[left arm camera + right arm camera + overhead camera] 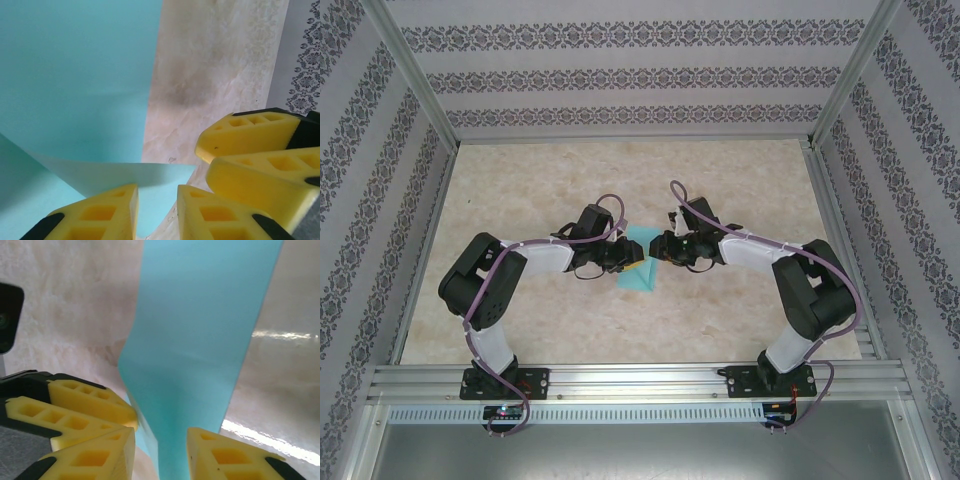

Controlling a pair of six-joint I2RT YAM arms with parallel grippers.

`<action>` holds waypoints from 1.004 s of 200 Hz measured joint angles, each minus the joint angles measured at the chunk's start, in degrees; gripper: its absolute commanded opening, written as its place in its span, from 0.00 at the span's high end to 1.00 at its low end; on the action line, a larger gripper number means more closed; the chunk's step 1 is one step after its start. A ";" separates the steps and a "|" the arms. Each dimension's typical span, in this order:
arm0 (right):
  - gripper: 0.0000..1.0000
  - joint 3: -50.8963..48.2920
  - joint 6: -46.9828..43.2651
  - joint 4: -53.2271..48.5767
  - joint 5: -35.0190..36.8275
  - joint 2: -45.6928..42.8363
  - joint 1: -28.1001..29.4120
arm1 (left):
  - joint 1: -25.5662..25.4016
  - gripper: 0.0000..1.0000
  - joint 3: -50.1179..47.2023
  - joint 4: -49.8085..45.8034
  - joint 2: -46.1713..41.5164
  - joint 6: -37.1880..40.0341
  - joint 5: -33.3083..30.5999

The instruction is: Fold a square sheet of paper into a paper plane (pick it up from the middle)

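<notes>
The turquoise square sheet of paper (640,272) lies mid-table between both grippers, partly folded, with a flap raised off the table. In the left wrist view the paper (75,75) spreads across the left, and a pointed flap runs between the yellow fingers of my left gripper (157,195), whose jaws stand apart. In the right wrist view a narrow band of paper (200,330) rises between the parted fingers of my right gripper (161,440). From above, the left gripper (620,258) and right gripper (665,248) almost touch over the paper.
The right gripper's fingers (250,135) crowd the right of the left wrist view. The left gripper's fingers (85,395) sit close at the left of the right wrist view. The marbled tabletop (620,180) is fenced by patterned walls (620,75) and aluminium rails (640,380).
</notes>
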 measured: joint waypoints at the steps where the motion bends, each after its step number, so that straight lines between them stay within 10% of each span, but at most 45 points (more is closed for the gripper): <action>1: 0.67 0.00 0.00 0.07 -0.02 0.04 0.07 | 0.00 0.73 0.00 0.00 0.00 0.00 0.00; 201: 0.94 1.03 -1.75 0.81 -1.84 5.29 0.04 | 0.00 0.73 0.00 0.61 0.17 0.02 0.44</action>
